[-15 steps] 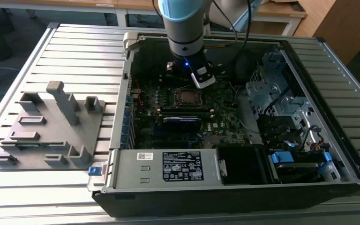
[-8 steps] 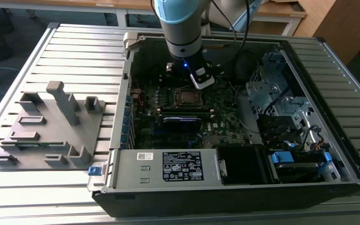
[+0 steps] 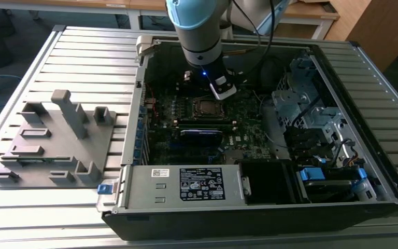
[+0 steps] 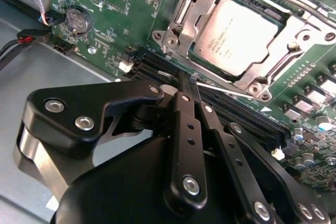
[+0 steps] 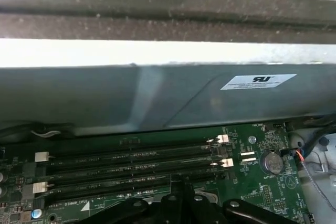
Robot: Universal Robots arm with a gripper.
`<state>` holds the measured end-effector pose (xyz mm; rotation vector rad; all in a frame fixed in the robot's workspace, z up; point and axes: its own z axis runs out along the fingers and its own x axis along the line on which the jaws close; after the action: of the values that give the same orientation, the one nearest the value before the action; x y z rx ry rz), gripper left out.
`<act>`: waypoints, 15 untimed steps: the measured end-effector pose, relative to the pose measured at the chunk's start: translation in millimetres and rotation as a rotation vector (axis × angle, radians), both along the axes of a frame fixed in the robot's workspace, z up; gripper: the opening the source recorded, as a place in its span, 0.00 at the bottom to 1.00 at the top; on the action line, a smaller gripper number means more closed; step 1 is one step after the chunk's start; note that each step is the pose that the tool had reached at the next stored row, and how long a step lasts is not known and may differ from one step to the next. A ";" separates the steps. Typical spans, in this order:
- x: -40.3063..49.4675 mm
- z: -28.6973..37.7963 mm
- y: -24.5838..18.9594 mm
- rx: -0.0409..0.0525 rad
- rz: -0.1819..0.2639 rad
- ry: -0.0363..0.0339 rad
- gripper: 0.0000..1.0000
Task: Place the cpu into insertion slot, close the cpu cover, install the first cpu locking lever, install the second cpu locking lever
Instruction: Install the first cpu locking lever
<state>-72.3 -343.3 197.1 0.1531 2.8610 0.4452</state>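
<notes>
black tool pinched narrow, arm near-upright over motherboard, just beside covered cpu

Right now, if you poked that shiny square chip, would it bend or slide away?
The cpu looks like a flat, metal-topped square, so it is probably stiff and would not bend. The cpu cover frame lies over its edges, so a poke likely would not slide it. Its smooth top may feel slippery.

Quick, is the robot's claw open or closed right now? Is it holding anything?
Gripper: closed, its tips at the thin silvery locking lever; whether it actually grips the lever cannot be told.
</notes>
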 end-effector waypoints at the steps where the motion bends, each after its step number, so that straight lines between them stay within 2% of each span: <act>1: -0.5 -0.3 0.0 0.0001 0.000 -0.0018 0.10; 9: -0.8 -1.8 2.3 0.0003 -0.003 -0.0032 0.10; 15: -0.8 -2.8 2.5 0.0002 -0.020 -0.0031 0.10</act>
<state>-73.1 -340.7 194.3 0.1812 2.8537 0.4414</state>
